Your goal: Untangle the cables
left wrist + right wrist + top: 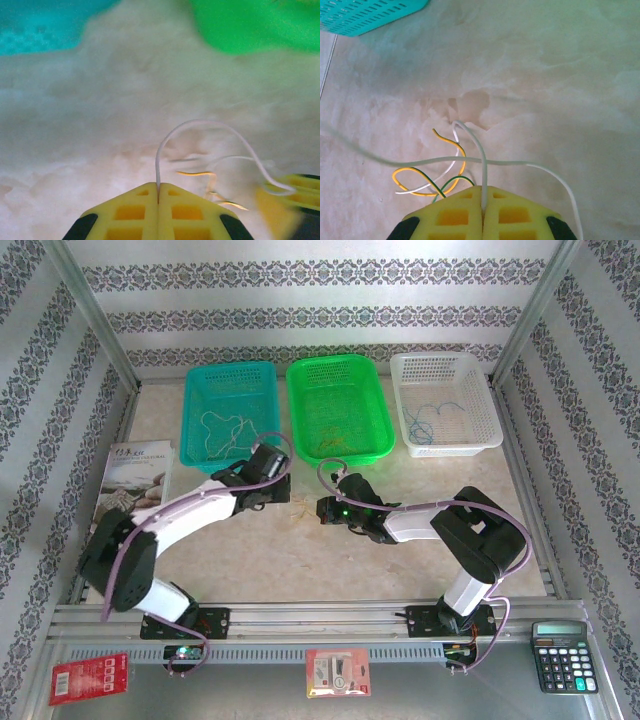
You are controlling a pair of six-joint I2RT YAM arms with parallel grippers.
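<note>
The tangled cables [463, 160], white, yellow and dark green, lie in loose loops on the marbled counter [560, 75] between the two arms. The right fingers [510, 212] are pressed together on a white strand [483, 172]. The left fingers [132, 212] likewise pinch a white strand [200, 122]. Beyond stand a teal basket [262, 370], a green basket [375, 405] and a white basket [478, 390].

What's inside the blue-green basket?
A thin cream-white cable lies in loose loops on the floor of the teal basket. The left arm covers the basket's near right corner, so anything lying there is hidden.
</note>
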